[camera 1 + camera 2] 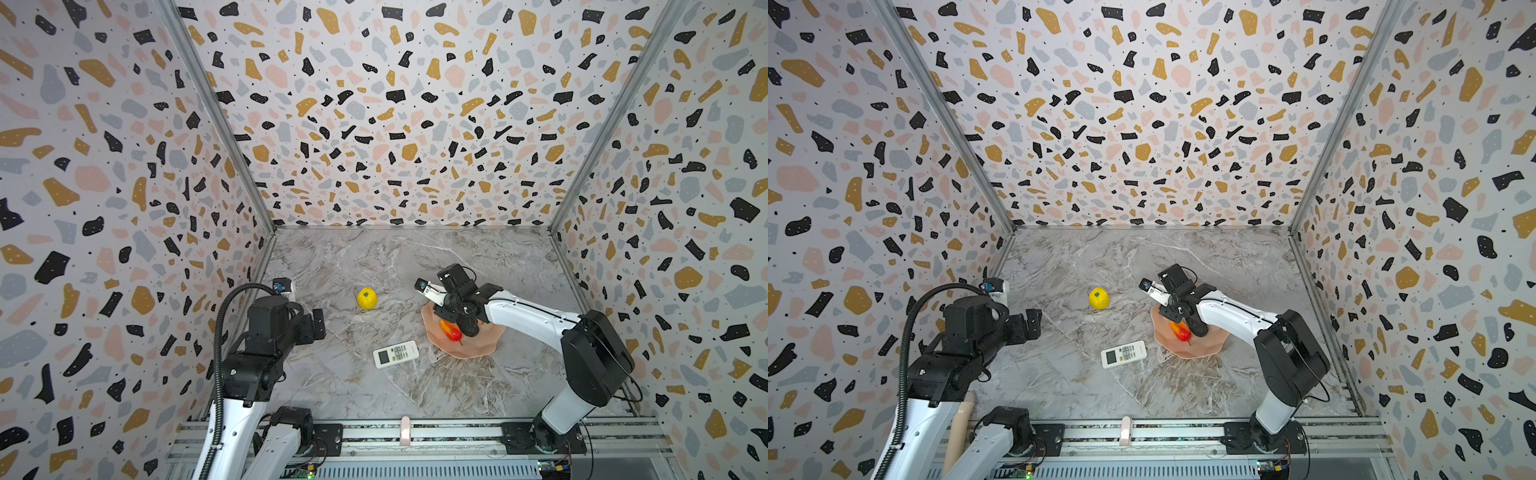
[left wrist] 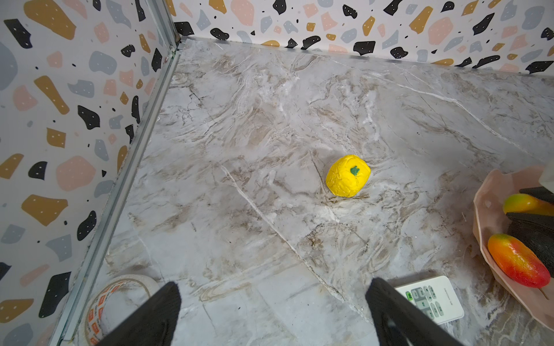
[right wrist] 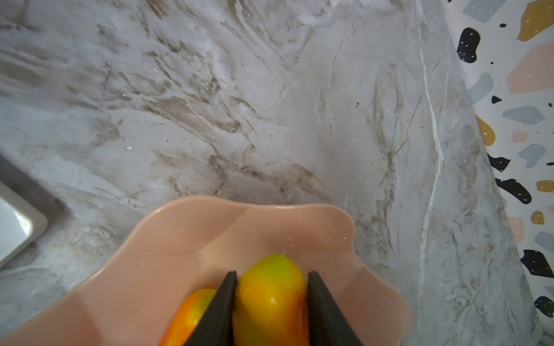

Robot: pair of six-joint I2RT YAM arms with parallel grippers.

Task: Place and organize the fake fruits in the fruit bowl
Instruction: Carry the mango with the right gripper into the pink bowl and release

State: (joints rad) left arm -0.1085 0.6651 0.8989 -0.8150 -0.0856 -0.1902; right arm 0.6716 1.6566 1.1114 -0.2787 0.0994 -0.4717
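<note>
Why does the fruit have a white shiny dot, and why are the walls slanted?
Right wrist view: the dot is light glare on the toy mango in the right gripper. In both top views the wide lens splays the speckled walls. Left wrist view: the left fingertips look soft.

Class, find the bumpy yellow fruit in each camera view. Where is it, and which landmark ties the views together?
Top view: yellow fruit left of the fruit bowl, clear of it.
Top view: same spot, beyond the remote.
Left wrist: alone, apart from the fruit bowl and remote.
Right wrist: not in it.
Shared landmark: the fruit bowl, in all four.
</note>
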